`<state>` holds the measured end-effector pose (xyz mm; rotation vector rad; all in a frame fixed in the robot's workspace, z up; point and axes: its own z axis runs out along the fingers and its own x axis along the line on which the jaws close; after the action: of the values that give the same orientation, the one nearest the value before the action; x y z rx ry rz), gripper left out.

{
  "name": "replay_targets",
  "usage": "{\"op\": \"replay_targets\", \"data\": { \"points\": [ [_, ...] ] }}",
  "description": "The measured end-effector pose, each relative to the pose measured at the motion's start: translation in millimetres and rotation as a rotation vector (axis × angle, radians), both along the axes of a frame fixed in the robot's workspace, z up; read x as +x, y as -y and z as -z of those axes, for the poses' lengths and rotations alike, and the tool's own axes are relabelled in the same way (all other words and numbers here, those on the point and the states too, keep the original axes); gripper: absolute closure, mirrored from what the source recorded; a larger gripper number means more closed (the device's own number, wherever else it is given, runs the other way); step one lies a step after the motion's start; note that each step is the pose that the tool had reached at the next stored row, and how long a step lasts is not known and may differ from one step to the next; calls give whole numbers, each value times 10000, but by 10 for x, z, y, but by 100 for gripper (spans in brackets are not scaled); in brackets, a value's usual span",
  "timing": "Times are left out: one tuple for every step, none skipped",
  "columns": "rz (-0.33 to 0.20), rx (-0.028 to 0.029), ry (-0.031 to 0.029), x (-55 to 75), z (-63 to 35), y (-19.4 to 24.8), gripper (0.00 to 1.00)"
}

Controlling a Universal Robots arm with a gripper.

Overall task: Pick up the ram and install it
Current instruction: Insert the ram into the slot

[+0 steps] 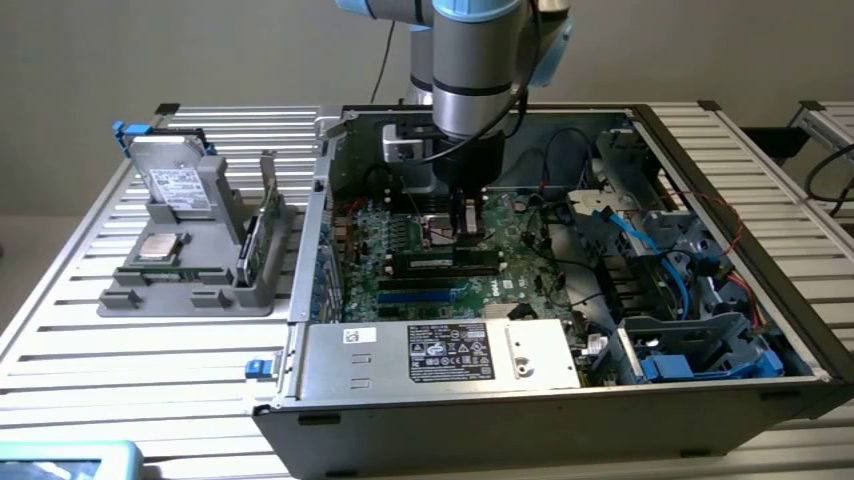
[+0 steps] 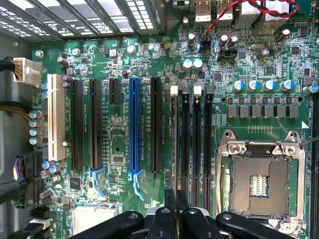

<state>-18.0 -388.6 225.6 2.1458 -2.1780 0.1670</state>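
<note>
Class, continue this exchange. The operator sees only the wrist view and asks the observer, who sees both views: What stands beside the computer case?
Observer: A grey holder on the slatted table, on the exterior view's left of the case.
Operator: What's in it?
Observer: A hard drive propped up and a silver processor chip lying flat.
Operator: How does the arm stand?
Observer: The arm is vertical, with the tool at the motherboard inside the open case.
</note>
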Motion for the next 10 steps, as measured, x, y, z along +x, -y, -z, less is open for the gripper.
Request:
{"op": "replay_targets", "data": {
  "points": [
    [-3,-2,-1,-1,-2,0,87],
    [-6,-3,-1,-2,-4,0,87],
    [-9,-4,-2,-2,-8,0,87],
    [-12,-3,-2,-2,-10,0,87],
    [-14,-1,-1,-2,-11,0,87],
    [-15,-1,0,-2,-11,0,87],
    [-16,-1,0,-2,-11,0,87],
    [-17,-1,0,-2,-11,0,87],
    [-18,-3,-1,-2,-12,0,87],
    [-19,-3,-1,-3,-12,0,87]
  ]
}}
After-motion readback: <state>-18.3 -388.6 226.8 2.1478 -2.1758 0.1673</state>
